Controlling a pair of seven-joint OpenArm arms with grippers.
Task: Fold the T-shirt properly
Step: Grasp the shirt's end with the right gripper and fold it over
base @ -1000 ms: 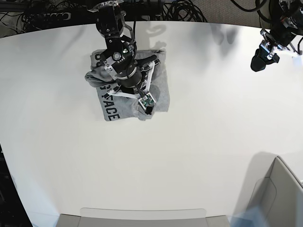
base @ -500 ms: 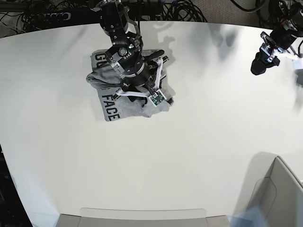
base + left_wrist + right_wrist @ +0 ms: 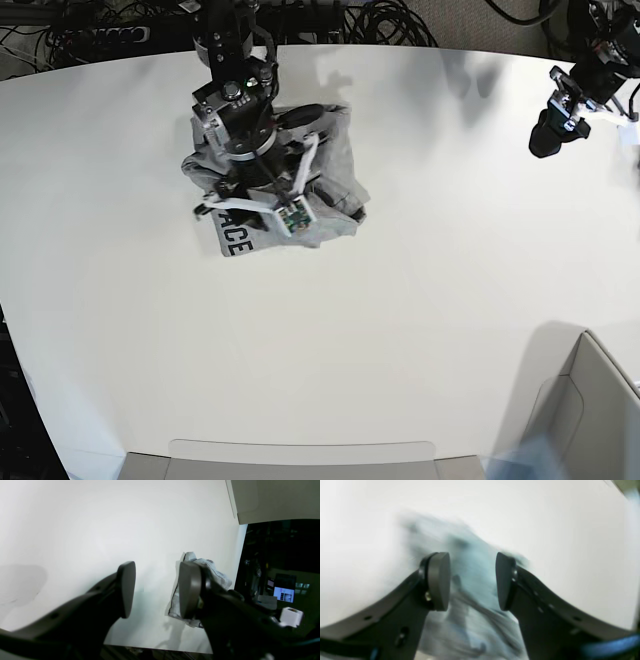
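While the grey T-shirt (image 3: 335,170) lay bunched on the white counter (image 3: 400,300), the right tool (image 3: 472,580) hung wide above it and the left tool (image 3: 156,590) stood wide, far away, holding nothing.

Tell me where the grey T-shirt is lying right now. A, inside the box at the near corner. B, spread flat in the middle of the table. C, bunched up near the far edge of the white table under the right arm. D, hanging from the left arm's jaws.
C: the T-shirt sits crumpled near the far edge of the table, beneath the right gripper, whose jaws stand open.
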